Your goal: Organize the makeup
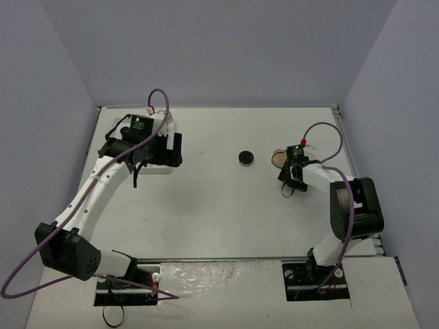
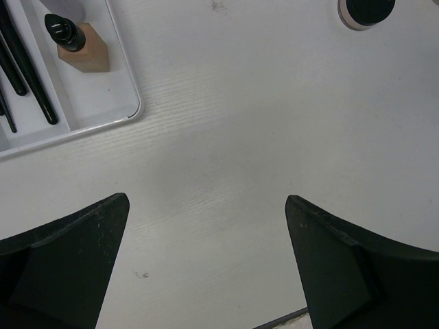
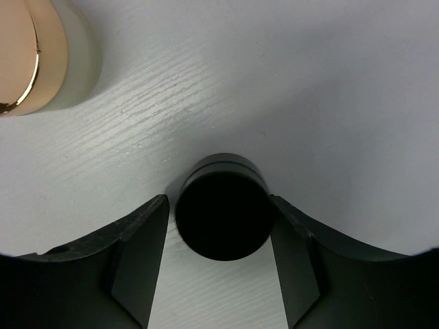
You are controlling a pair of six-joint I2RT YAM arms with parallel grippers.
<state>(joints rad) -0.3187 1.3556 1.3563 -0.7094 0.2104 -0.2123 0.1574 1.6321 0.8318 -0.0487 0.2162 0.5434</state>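
Low in the right-wrist frame, right gripper brackets a round black jar for lifting, contact unclear; left gripper spread wide.

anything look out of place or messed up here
Nothing spilled or broken. But a round black jar and the tan compact sit loose on the table, far from the white tray where the tan bottle lies. A second black jar sits between the fingers of the right claw.

No legible text or labels anywhere.
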